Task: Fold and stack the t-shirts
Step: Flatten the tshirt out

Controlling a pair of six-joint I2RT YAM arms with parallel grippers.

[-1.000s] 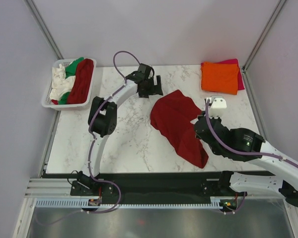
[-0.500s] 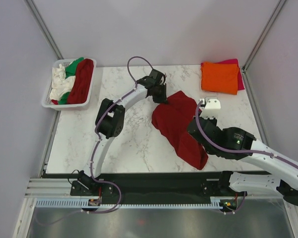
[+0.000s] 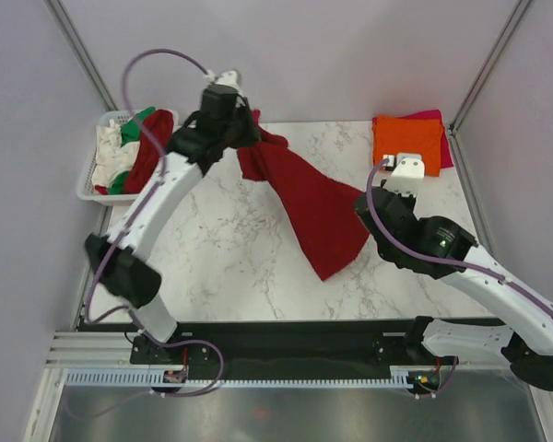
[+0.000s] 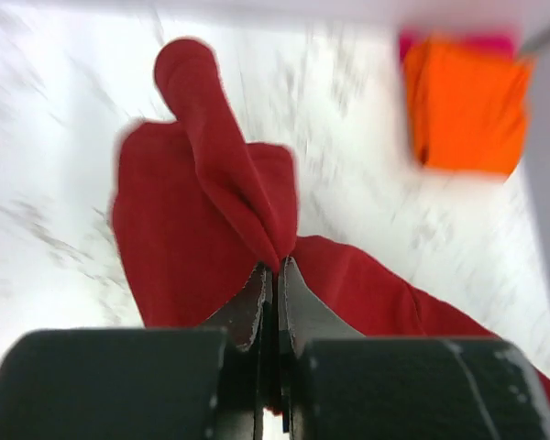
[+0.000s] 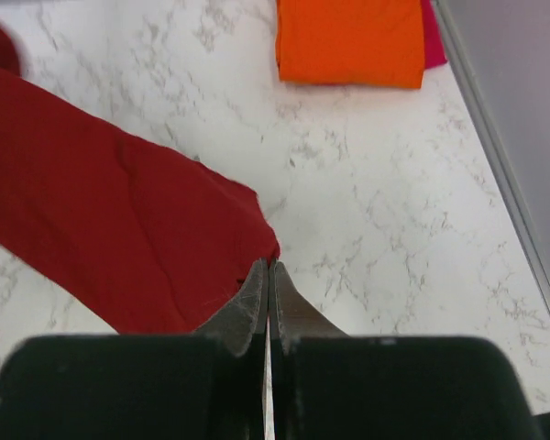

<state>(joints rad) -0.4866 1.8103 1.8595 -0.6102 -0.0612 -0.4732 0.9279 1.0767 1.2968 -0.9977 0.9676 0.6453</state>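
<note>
**Red shirt held between both end effectors**

The left end effector (image 4: 277, 270) is fully closed, pinching a bunched fold of the red shirt (image 3: 304, 198). It holds that end raised near the far edge of the surface (image 3: 230, 249), left of centre. From there the shirt runs diagonally toward the near right, widening as it goes. Its lowest point lies around the middle of the surface.

The right end effector (image 5: 268, 270) is also closed, its fingers pressed together with no gap. In the right wrist view its tips meet a corner of the red shirt and appear to nip it. The cloth around that corner is held up well above the marble. In the top view the arm hides these fingers.

The orange shirt (image 3: 407, 143) sits folded in the far right corner, on top of the pink shirt (image 3: 442, 138), which shows only as a strip along its right and far sides.

The basket (image 3: 90, 180) stands just off the far left corner. It holds the white shirt (image 3: 109, 152), the green shirt (image 3: 136, 120) and a second red shirt (image 3: 152, 147), all crumpled together.
</note>
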